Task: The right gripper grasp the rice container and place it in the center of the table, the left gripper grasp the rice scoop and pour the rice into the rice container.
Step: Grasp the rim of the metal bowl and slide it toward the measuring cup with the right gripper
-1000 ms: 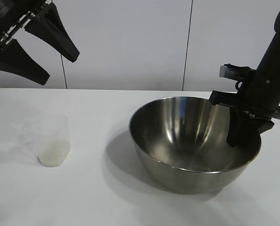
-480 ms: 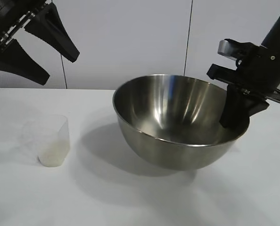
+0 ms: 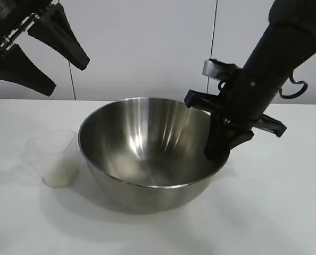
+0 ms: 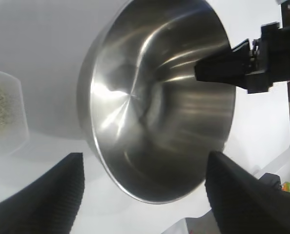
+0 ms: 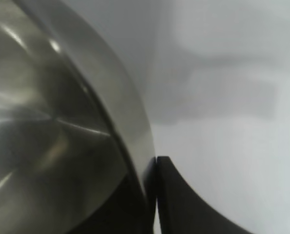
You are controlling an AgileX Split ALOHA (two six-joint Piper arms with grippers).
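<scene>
Steel bowl (image 3: 147, 154): rigid, slick, thin-rimmed, likely light; sits mid-counter (image 3: 285, 212), just beside the cup (image 3: 57, 159) of rice (image 3: 59, 174). Right claw (image 3: 217, 139) pinches its rim, the only sure hold. Left claw (image 3: 46, 50) spread, raised above the cup.

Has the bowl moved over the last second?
Yes. The bowl, gripped at its rim by the right gripper, has been carried left, closing on the unmoved cup.

On the bench (image 3: 285, 212), the rice scoop (image 3: 58, 158) sits at the rice container's (image 3: 142, 159) nine o'clock, the right gripper (image 3: 217, 149) at three.
</scene>
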